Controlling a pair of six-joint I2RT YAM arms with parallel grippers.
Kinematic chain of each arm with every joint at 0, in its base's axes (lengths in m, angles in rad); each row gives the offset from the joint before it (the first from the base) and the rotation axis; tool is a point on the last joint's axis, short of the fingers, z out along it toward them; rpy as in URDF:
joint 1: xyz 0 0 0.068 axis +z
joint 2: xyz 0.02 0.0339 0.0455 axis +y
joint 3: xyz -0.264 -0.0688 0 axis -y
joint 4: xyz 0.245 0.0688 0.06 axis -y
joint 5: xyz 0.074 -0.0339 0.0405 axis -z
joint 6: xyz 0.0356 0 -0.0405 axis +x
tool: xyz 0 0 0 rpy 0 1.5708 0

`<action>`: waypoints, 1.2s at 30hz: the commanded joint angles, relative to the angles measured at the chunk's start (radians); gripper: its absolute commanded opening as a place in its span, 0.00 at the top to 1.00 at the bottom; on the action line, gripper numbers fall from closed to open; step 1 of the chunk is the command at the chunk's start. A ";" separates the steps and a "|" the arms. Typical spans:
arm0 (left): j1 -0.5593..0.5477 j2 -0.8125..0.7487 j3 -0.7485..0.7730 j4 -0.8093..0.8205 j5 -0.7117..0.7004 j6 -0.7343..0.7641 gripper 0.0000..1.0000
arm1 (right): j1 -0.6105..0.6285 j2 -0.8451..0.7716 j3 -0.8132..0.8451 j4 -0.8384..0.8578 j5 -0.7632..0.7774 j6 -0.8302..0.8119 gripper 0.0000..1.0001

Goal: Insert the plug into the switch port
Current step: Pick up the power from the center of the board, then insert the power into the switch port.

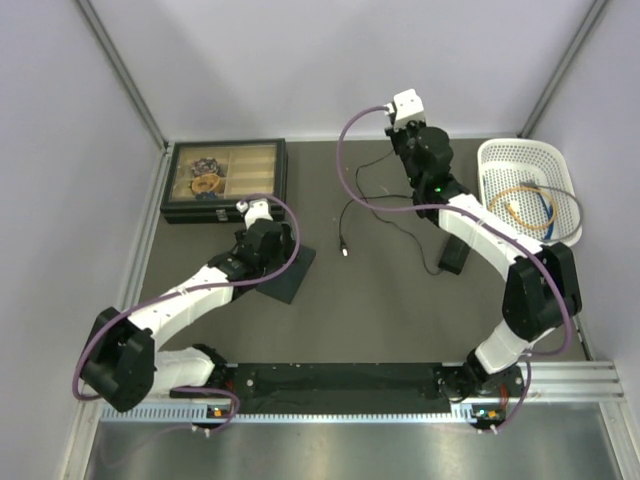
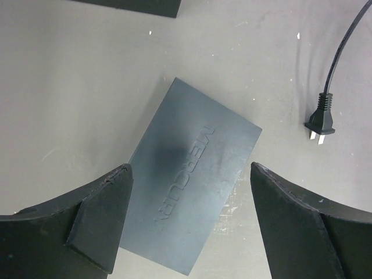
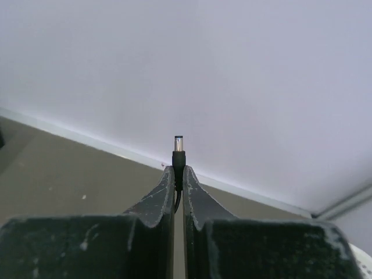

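Two jobs: wide-open left gripper (image 2: 190,174) should clamp flat dark-grey plastic box (image 2: 200,139) squarely; right gripper (image 3: 178,174) pinches black barrel plug (image 3: 178,149).

Dark grey box (image 2: 192,186), black plug (image 3: 178,157) — white basket (image 1: 492,165).

A black compartment case (image 1: 200,214) sits back left, a white basket (image 1: 520,143) back right.

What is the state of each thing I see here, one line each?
left claw: open, over the switch box
right claw: shut on the barrel plug
barrel plug: held, tip sticking out, not inserted
switch box: lying flat, label up, not gripped
mains plug: lying loose, prongs bare
white basket: holds coiled cables
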 commanded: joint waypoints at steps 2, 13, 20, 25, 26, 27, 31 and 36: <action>0.006 -0.016 -0.014 0.044 0.003 -0.034 0.14 | 0.059 0.024 -0.083 0.058 -0.212 0.009 1.00; 0.011 -0.022 -0.034 0.047 0.020 -0.051 0.14 | 0.157 0.169 -0.220 0.163 -0.522 0.153 1.00; 0.009 -0.016 -0.043 0.052 0.039 -0.058 0.13 | 0.203 0.195 -0.279 0.195 -0.651 0.205 1.00; 0.011 -0.008 -0.052 0.055 0.043 -0.065 0.14 | 0.222 0.196 -0.310 0.167 -0.727 0.213 1.00; 0.011 -0.005 -0.052 0.055 0.043 -0.067 0.15 | 0.226 0.195 -0.319 0.158 -0.749 0.212 1.00; 0.011 -0.003 -0.054 0.054 0.046 -0.070 0.15 | 0.232 0.195 -0.322 0.155 -0.758 0.210 1.00; 0.012 0.010 -0.055 0.052 0.051 -0.077 0.16 | 0.242 0.179 -0.347 0.120 -0.790 0.204 1.00; 0.014 0.032 -0.049 0.049 0.060 -0.085 0.16 | 0.257 0.175 -0.327 -0.007 -0.804 0.185 1.00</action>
